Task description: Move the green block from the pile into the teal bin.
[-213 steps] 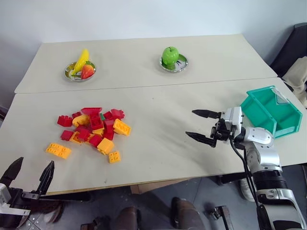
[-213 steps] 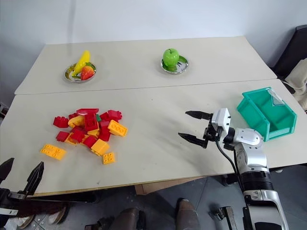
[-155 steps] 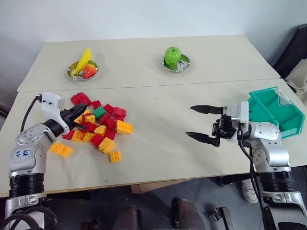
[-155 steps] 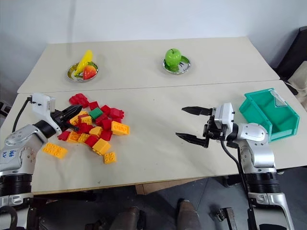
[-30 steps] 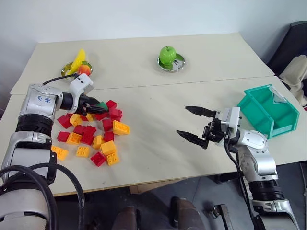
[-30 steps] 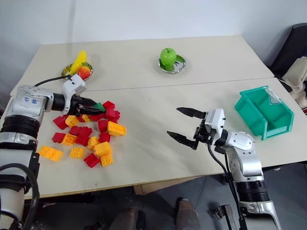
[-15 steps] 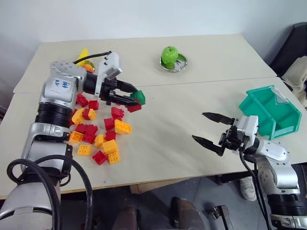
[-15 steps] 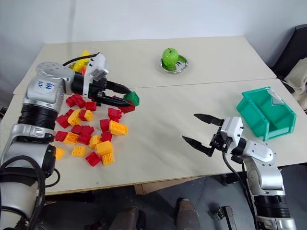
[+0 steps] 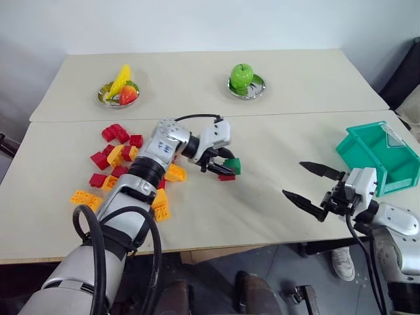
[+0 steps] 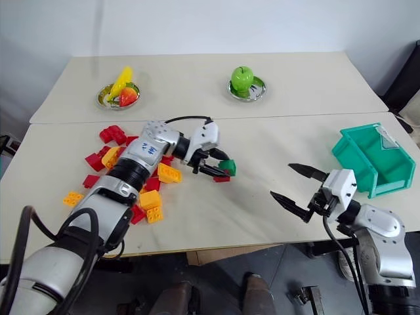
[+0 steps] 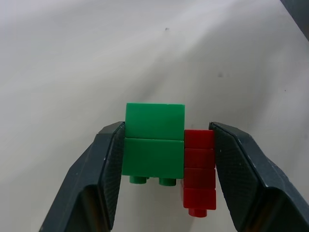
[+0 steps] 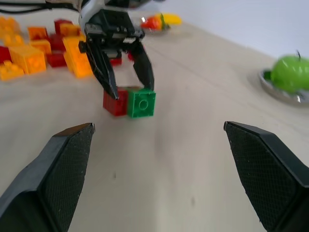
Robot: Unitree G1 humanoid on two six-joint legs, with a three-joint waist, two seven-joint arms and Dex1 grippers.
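My left gripper is shut on the green block with a red brick pressed beside it. The left wrist view shows the green block and the red brick side by side between the two fingers. They hang low over the table's middle, right of the pile of red, yellow and orange bricks. My right gripper stands open and holds nothing, just left of the teal bin at the table's right edge. From the right wrist view the green block faces the open right gripper.
A green apple sits on a metal plate at the back centre. Another plate with a banana and a strawberry is at the back left. A seam between two tabletops crosses the middle. Bare table lies between the grippers.
My left arm has swung to the right, carrying the green block and the red brick away from the pile to the table's middle. The right gripper has drawn back to the right, still open.
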